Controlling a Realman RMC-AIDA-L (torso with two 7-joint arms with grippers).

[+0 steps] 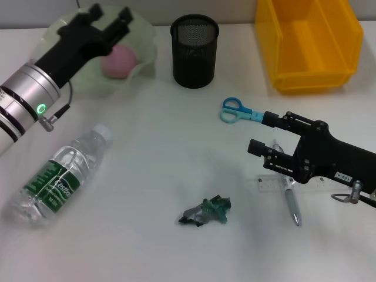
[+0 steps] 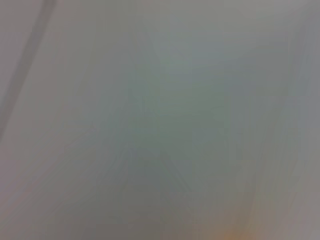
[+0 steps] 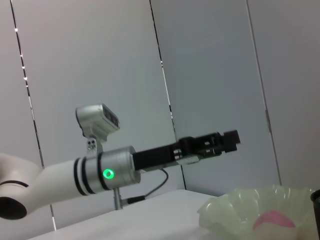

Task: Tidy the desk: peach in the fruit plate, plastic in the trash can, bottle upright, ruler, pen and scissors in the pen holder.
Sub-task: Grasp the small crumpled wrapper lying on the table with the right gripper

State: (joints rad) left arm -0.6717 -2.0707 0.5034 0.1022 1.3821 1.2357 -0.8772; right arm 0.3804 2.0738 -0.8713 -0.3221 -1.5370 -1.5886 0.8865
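- The peach sits inside the fruit plate at the desk's 11 o'clock corner. It is round, so it has no long axis to give.
- The left gripper hangs over the plate with its two fingers spread and empty; the peach lies just below and toward 5 o'clock of the tips, apart from them.
- The bottle lies on its side at 8 o'clock, with its long axis running from 7 to 1 o'clock and its white cap at the 1 o'clock end.
- The scissors lie flat, loops toward 9 o'clock; the blade end meets the right gripper's upper finger.
- The right gripper, fingers spread and empty, points toward 9 o'clock; the ruler and pen lie partly under its body.
- The plastic lies at 6 o'clock.
- The pen holder stands at 12 o'clock and the trash can at 1 o'clock.
- The right wrist view shows the left arm side-on, with the gripper clear above the plate rim, which the head view cannot show. The left wrist view is a featureless blur.
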